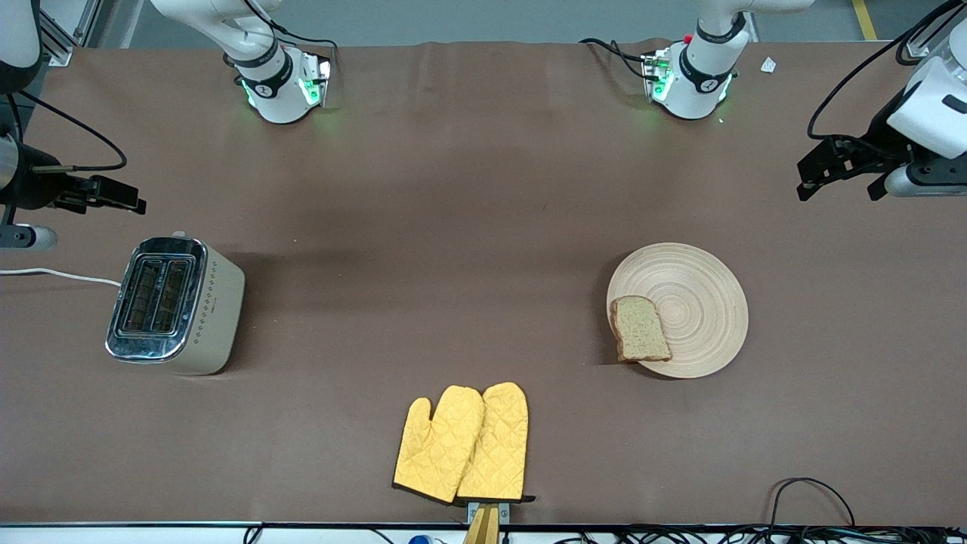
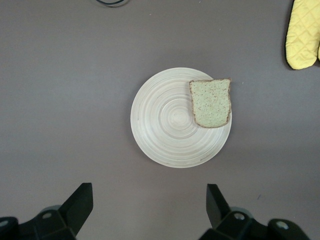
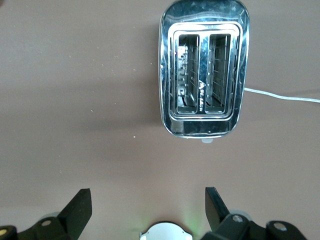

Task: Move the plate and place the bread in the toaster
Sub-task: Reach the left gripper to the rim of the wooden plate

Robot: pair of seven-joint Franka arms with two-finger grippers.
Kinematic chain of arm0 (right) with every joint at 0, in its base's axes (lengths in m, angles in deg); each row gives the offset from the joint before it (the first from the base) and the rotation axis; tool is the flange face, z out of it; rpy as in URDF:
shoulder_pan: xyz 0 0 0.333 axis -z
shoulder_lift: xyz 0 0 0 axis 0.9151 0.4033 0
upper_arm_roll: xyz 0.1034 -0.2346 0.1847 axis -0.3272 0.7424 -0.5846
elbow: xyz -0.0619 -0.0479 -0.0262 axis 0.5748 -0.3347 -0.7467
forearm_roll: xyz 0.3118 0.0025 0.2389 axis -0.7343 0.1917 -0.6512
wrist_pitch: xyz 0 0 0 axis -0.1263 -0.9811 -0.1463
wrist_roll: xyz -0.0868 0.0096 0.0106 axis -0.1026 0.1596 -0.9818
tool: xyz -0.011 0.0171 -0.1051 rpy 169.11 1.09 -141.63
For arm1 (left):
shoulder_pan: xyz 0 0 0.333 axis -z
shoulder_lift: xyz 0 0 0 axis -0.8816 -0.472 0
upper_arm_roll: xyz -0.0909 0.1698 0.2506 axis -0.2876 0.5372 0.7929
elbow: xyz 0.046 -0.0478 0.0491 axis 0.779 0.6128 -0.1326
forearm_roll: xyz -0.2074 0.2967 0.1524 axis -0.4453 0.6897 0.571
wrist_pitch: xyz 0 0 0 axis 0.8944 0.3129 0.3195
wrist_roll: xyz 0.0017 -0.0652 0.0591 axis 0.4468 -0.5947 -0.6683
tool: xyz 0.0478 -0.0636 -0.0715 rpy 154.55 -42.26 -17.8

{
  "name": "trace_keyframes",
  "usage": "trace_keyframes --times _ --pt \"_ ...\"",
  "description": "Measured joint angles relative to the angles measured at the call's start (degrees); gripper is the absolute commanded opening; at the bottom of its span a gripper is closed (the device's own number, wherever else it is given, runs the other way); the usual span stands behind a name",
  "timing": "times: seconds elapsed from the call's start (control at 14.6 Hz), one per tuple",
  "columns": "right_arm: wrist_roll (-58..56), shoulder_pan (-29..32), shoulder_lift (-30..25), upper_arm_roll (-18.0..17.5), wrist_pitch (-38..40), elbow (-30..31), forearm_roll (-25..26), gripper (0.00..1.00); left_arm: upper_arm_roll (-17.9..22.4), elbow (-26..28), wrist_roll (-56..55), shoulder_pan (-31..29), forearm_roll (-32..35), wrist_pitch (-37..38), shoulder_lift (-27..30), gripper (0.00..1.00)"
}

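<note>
One bread (image 1: 640, 328), one plate (image 1: 699, 291), one toaster (image 1: 175, 304)

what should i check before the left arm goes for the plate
1. Left gripper fingers open: ok, spread wide, holding nothing.
2. Plate free of clutter around its rim: ok, bare table around it.
3. Bread sitting safely on the plate: not ok, it lies at the rim and overhangs the edge, so it may slip when the plate moves.
4. Toaster slots empty: ok, both look empty in the right wrist view.
5. Right gripper fingers open: ok, waiting above the toaster.
6. Oven mitts out of the way: ok, nearer the front camera than the plate.
</note>
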Motion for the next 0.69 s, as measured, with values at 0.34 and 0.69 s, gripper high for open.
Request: trace_keyframes --times 0.34,0.69 --pt "0.0 0.0 -0.3 -0.1 2.8 -0.8 0.3 1.0 -0.4 -0.8 -0.3 0.5 0.2 2.5 -0.5 1.0" --pt "-0.2 -0.3 -0.4 -0.2 3.7 -1.0 0.3 1.0 0.3 -0.3 0.2 -3.5 -5.7 2.2 -7.3 1.0"
